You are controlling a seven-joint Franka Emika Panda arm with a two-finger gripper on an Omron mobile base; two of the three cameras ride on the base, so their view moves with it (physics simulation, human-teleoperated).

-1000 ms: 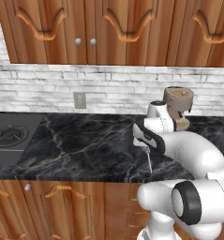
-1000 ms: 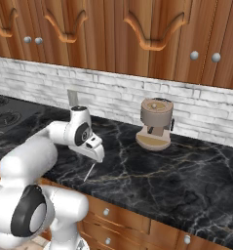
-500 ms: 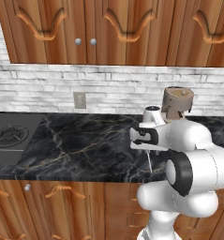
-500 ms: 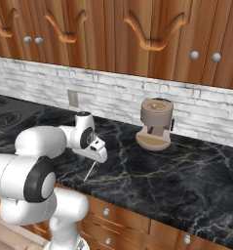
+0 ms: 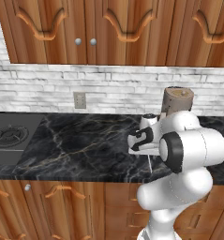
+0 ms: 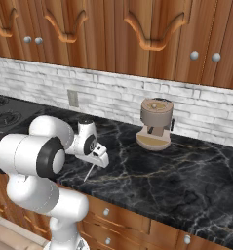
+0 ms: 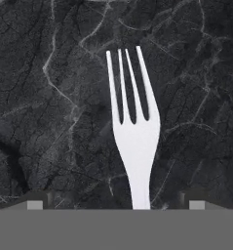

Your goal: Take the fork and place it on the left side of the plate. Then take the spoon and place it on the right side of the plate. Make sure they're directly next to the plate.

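The fork [image 7: 136,128] is a thin silver utensil lying flat on the black marble counter [image 7: 49,97], prongs pointing to the top of the hand view. Its handle runs down between my two fingertips [image 7: 35,203]. My gripper [image 7: 115,205] hangs just above the fork's neck, open, with nothing held. From the base cameras the fork shows as a slim line [image 5: 149,164] [image 6: 89,172] under the hand, near the counter's front edge. The gripper [image 5: 142,149] [image 6: 101,161] points down at it. The plate and the spoon are out of view.
A brown coffee grinder [image 5: 177,100] [image 6: 156,122] stands against the brick wall behind the arm. A stove top [image 5: 10,138] [image 6: 5,113] lies at the counter's left. Wooden cabinets hang overhead. The counter's front edge [image 5: 85,174] runs close to the fork.
The arm's elbow and shoulder have swung forward and folded up. The hand has stayed over the fork and sunk slightly. The jaws remain open; the fork has not moved.
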